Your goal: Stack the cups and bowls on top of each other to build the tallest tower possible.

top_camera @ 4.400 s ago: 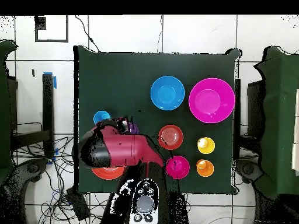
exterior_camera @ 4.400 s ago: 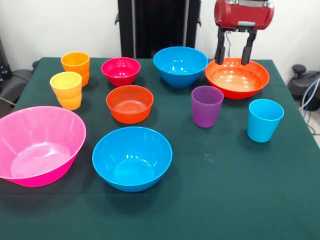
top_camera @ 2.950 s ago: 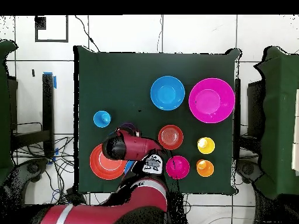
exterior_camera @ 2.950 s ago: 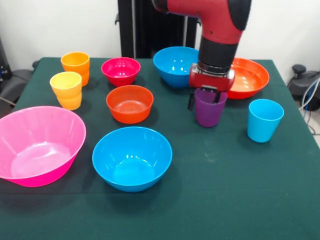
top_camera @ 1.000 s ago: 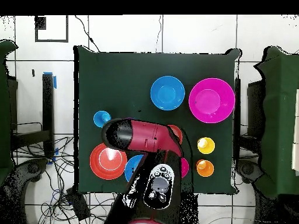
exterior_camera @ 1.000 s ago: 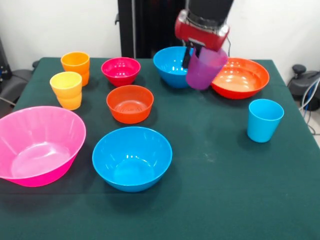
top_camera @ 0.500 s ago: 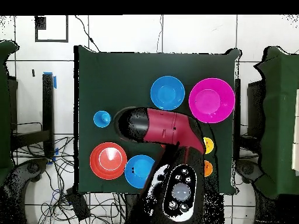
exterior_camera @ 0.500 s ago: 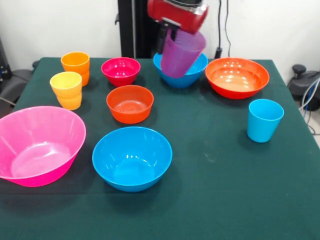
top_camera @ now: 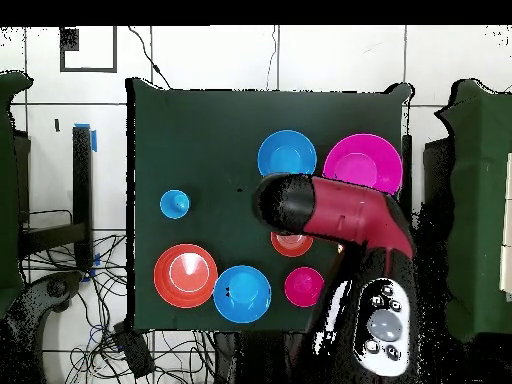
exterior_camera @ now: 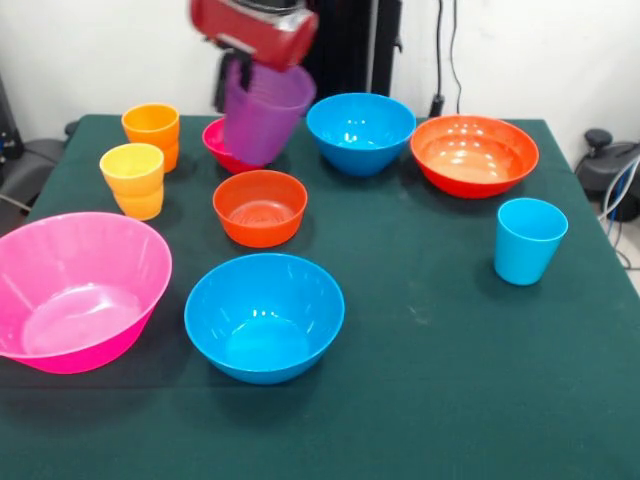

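While the purple cup (exterior_camera: 262, 112) hangs tilted in the air, above and partly in front of the small magenta bowl (exterior_camera: 218, 142), the claw (exterior_camera: 240, 80) grips it by the rim; its red housing sits right on top of the cup. Front view puts the cup up and a bit left of the small orange-red bowl (exterior_camera: 260, 206), not over it. No tower exists so far; everything else sits apart on the green surface (exterior_camera: 430, 330).

Step in hand, prob.: carry the cup to the yellow cup and set it in. To do it well: level the cup first, since it leans, then centre it over the yellow cup's middle before lowering, and let go only once the base rests flat.

Around it: blue bowl (exterior_camera: 360, 130) and wide orange bowl (exterior_camera: 474, 154) toward the far side, light blue cup (exterior_camera: 529, 239) well apart, second blue bowl (exterior_camera: 264, 315) and big pink bowl (exterior_camera: 75, 288) at the near side, yellow cup (exterior_camera: 133, 178) just beside the orange cup (exterior_camera: 152, 132). Overhead, the arm (top_camera: 330, 215) covers much of that side.
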Controlling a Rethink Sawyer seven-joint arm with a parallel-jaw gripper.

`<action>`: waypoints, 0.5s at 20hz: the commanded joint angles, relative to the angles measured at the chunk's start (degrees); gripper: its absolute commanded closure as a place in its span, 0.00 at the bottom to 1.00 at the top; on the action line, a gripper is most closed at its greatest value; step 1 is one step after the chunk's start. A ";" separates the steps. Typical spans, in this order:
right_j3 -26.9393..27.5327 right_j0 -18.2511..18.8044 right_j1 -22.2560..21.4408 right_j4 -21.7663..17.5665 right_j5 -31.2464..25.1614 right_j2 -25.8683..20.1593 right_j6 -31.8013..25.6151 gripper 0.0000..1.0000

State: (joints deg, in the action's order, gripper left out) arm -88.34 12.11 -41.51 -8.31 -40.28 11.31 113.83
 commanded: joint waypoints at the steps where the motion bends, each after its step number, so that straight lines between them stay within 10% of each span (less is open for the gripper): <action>1: -0.31 6.87 4.32 -6.53 5.80 -10.13 -13.15 1.00; 10: -4.63 9.91 7.84 -8.91 8.78 -9.70 -5.47 1.00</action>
State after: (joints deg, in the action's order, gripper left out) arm -88.59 21.91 -37.81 -12.64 -34.55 8.79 113.83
